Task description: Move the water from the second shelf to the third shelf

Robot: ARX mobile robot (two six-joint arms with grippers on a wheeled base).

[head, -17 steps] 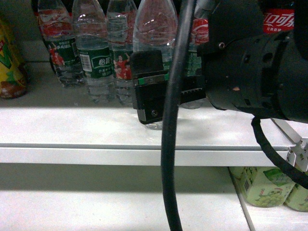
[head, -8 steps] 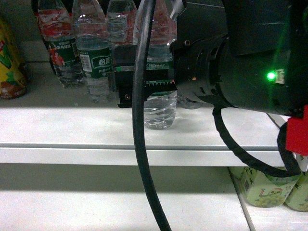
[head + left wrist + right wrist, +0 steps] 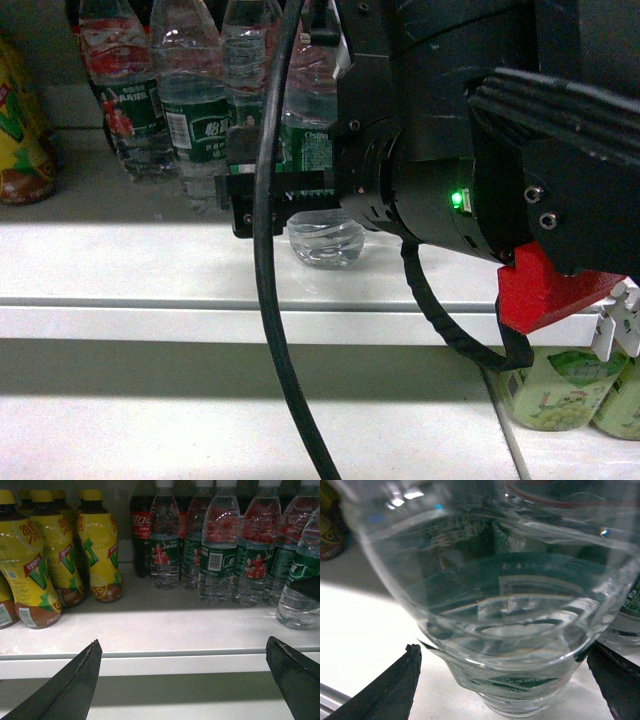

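The water is a clear ribbed bottle with a dark green label, standing on the upper white shelf in front of a row of like bottles. My right gripper is open, with a finger on each side of this bottle's lower body. In the right wrist view the water fills the gap between the two dark fingertips, and I cannot tell whether they touch it. My left gripper hangs open and empty before the shelf's front edge. The water shows at that view's right edge.
More green-label water bottles stand in a row behind. Yellow drink bottles crowd the shelf's left, with a cola bottle at the back. On the lower shelf, pale green bottles stand at the right. My right arm's black cable hangs in front.
My right arm has pushed in toward the shelf and its near finger has shifted left, so the front water bottle now stands between the fingers. The bottle has not moved.
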